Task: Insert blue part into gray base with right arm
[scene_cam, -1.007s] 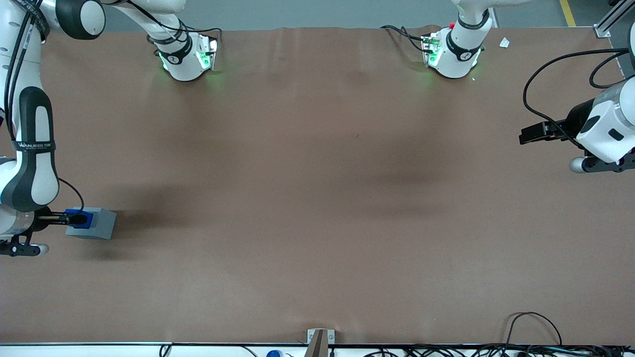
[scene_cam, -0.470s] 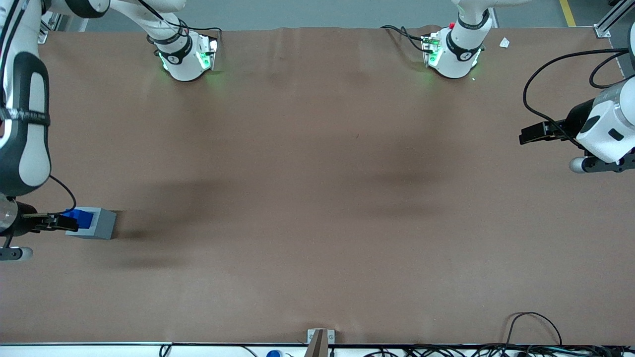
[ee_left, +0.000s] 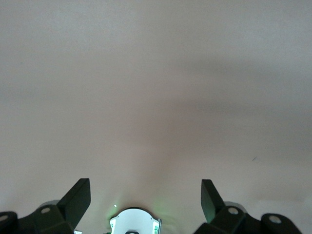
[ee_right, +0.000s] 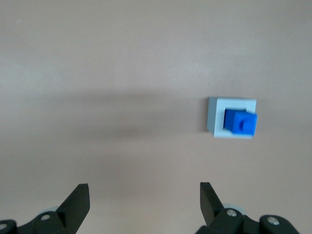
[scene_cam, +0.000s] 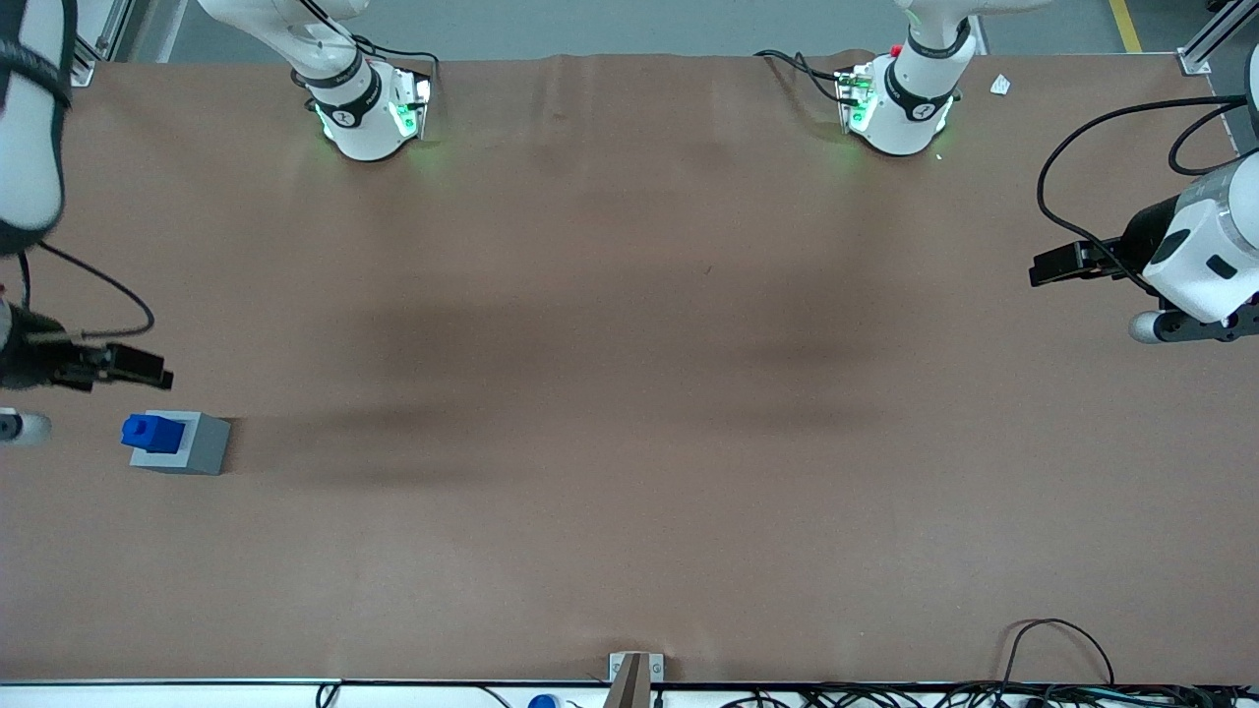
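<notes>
Blue part [scene_cam: 150, 431] sat in the recess of the gray base [scene_cam: 194, 444], stud upward, toward the working arm's end of the brown table [scene_cam: 629, 393]. In the right wrist view, blue part [ee_right: 240, 121] stood inside the gray base [ee_right: 216, 117], a pale gray rim showing around it on three sides, the fourth flush with the blue block. No tilt that could be made out, though full seating depth could not be told.

Gripper [scene_cam: 148, 372] hung above the table, just beside the base and a little farther from the front camera, apart from both pieces. Fingers [ee_right: 78, 200] spread wide, nothing between them.

A second before, held low at the base with the fingers around the blue part; half a second before, drawn back sideways to the base's edge, the part left alone in the recess. Now lifted clear and shifted away, the right arm [scene_cam: 29, 118] raised higher as well. Base and part unmoved across all three moments.

Judged from this: release made, insertion most likely done, only the retreat of the arm left.
</notes>
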Tool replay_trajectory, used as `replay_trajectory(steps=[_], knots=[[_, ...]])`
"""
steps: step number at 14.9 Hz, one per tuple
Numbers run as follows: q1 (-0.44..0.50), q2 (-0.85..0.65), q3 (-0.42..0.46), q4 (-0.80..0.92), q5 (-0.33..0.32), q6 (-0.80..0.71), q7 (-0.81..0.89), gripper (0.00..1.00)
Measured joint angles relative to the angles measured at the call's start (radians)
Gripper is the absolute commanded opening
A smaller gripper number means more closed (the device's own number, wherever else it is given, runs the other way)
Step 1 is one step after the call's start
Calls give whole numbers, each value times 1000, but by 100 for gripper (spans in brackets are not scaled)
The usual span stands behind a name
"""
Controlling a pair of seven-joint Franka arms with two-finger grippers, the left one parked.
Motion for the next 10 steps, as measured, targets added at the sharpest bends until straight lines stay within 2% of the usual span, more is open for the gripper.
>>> replay_trajectory(steps=[5, 10], knots=[[14, -219, 0, -141, -11, -48, 8, 100], [16, -314, 1, -221, -25, -72, 8, 100]])
